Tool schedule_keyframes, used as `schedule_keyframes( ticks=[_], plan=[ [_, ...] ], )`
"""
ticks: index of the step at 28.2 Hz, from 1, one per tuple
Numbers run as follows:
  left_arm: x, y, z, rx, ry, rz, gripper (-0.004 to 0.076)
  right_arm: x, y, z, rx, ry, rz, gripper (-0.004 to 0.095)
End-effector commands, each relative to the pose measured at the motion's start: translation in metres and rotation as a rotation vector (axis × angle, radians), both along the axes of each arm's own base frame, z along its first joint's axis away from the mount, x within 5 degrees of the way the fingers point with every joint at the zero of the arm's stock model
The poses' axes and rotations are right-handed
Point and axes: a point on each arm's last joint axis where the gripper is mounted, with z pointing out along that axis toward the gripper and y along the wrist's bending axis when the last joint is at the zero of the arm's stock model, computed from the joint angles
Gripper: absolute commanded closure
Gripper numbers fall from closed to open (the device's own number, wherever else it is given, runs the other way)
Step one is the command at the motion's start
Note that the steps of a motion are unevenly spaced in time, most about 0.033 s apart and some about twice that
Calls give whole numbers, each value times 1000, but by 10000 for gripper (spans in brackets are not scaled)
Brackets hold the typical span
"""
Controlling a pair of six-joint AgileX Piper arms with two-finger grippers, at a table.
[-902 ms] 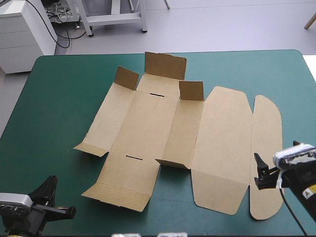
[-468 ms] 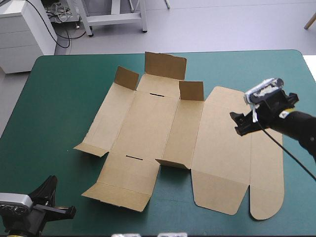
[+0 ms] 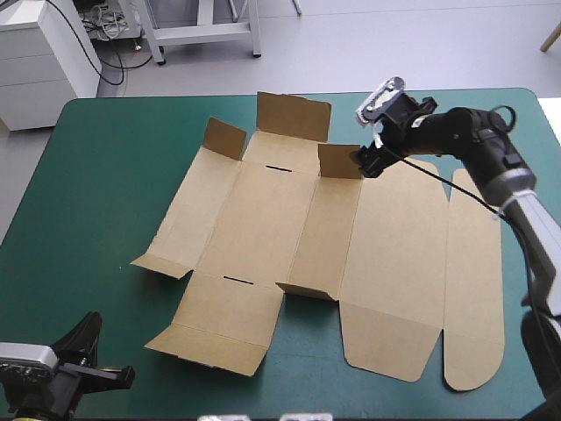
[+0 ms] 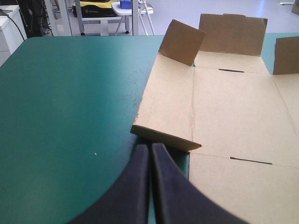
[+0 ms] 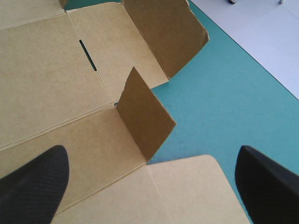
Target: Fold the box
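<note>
The brown box (image 3: 263, 219) lies as a flat cut sheet mid-table, with a few small flaps standing up. My right gripper (image 3: 366, 163) hovers open just beside the short raised flap (image 3: 340, 161) at the sheet's far side. In the right wrist view that flap (image 5: 145, 114) stands ahead, between the spread fingers of my right gripper (image 5: 150, 154); the taller rear flap (image 5: 163, 32) is beyond it. My left gripper (image 3: 96, 355) hovers still at the table's front left corner. In the left wrist view my left gripper (image 4: 150, 148) is shut, its tip just short of the box's (image 4: 233, 107) near-left flap.
Bare teal-green cover (image 3: 105, 175) stretches left of the sheet and along the far edge. The rounded lid panels (image 3: 473, 263) lie flat toward the table's right edge. A white cabinet (image 3: 44, 61) stands past the far left corner.
My right gripper has swung from the table's front right, over the lid panels, to the far side beside the short raised flap. The left arm and the box have not moved.
</note>
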Motion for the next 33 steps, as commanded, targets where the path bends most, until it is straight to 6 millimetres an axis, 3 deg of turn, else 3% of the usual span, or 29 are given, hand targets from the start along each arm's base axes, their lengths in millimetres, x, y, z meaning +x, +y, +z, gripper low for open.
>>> schedule_keyframes(
  ticks=[1,6,14,25,27,29,30,31,33],
  plan=[
    [-4,0,13,-19,-106,4,731,21,15,17,14,-95,15,27],
    [-4,1,13,-14,-106,7,731,59,38,-17,-37,-62,65,29],
    [-4,1,13,-12,-106,8,731,91,50,-64,-112,-3,81,31],
    [-4,1,13,-10,-106,10,731,92,50,-71,-123,29,91,70],
    [-4,1,13,-10,-106,10,731,91,50,-72,-130,32,99,186],
    [-4,1,13,-10,-106,10,731,91,50,-72,-142,30,111,378],
    [-4,1,13,-10,-106,10,731,91,50,-72,-146,32,116,491],
    [-4,1,13,-10,-106,10,731,90,52,-73,-149,39,124,725],
    [-4,1,13,-10,-106,10,731,88,52,-73,-159,52,141,923]
  ],
)
